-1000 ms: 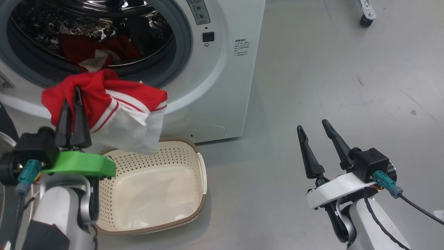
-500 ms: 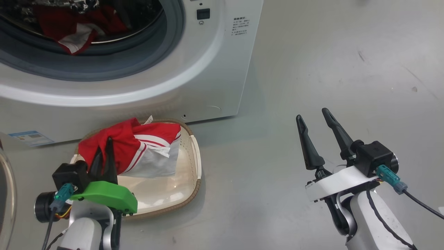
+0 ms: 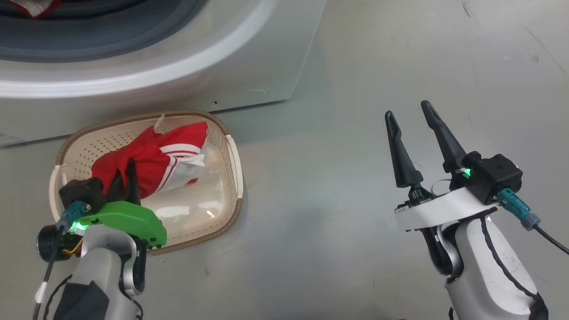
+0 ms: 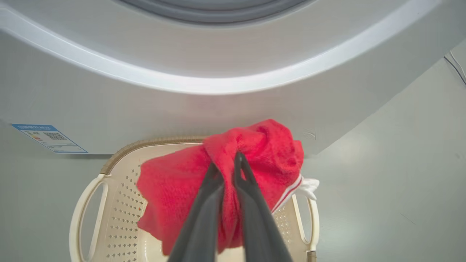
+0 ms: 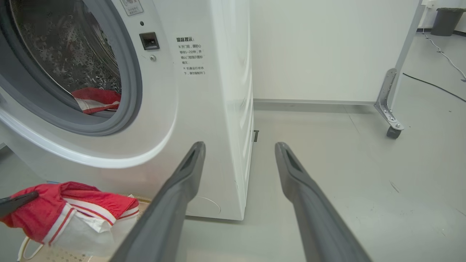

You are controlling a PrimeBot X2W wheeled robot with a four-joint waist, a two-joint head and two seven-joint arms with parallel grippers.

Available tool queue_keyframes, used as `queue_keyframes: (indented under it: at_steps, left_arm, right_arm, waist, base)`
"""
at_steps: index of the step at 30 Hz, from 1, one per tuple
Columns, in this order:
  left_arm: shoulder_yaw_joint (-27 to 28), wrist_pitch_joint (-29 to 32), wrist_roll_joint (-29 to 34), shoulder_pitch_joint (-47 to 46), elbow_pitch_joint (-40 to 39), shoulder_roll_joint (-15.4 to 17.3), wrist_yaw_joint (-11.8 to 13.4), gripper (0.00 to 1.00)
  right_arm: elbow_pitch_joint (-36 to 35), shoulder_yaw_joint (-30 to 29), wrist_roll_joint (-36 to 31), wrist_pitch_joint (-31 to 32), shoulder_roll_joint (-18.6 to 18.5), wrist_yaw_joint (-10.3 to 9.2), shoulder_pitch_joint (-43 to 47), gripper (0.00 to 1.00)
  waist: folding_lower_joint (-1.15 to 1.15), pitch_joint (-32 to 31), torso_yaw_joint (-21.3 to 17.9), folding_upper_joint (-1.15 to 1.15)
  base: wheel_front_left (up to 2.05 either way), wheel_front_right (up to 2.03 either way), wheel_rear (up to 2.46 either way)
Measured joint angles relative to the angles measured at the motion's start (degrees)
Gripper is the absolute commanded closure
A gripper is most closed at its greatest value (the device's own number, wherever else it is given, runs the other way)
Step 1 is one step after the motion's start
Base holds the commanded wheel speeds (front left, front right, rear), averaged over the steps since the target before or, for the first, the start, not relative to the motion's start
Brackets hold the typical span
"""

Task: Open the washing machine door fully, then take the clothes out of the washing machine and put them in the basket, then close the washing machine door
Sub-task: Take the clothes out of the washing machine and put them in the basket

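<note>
Clamping red garment (image 3: 151, 158) between clenched jaws of left gripper (image 3: 126, 171), above basket (image 3: 229, 144) set just in front of washing machine (image 3: 178, 82), 8 o'clock in head view. Hovering right gripper (image 3: 406, 109) at 4 o'clock over floor (image 3: 320, 231), jaws released, grasping nothing. Noting more red clothes (image 5: 96, 100) in drum (image 5: 69, 51), 9 o'clock in right wrist view.

Seen up close, the robot's arms each end in two long, tapering dark fingers. The left gripper (image 3: 125, 168) is mounted on a bright green bracket (image 3: 124, 220), the right gripper (image 3: 407, 110) on a white bracket (image 3: 438, 209). Each wrist carries a black camera block (image 3: 493, 175) and a teal connector (image 3: 515, 209) — the right one trailing a black cable (image 3: 553, 240). The right forearm (image 3: 484, 266) is pale grey-white, traced by a thin black line.
</note>
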Motion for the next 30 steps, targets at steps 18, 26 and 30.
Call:
queue_keyframes:
  at_steps: [18, 26, 30]
  left_arm:
    - [2.5, 4.0, -2.1, -14.7, 13.2, 2.7, -2.1, 1.00]
    - [3.3, 4.7, -3.7, -16.6, 19.9, 2.8, -3.7, 1.00]
    - [3.5, 4.7, -4.3, -17.7, 22.6, 2.7, -4.5, 1.00]
  right_arm:
    - [-4.3, 1.3, 2.1, 0.0, 0.0, -0.44, -7.6, 0.00]
    - [-4.1, 1.7, 2.6, 0.0, 0.0, -0.67, -8.9, 0.00]
    - [-3.9, 1.7, 2.6, 0.0, 0.0, -1.04, -9.3, 0.00]
  waist:
    - [0.01, 14.5, -3.2, 0.00]
    - [0.01, 18.3, -4.6, 0.00]
    - [0.01, 18.8, -5.0, 0.00]
  base:
    - [0.00, 0.00, 0.00]
    - [0.00, 0.00, 0.00]
    - [0.00, 0.00, 0.00]
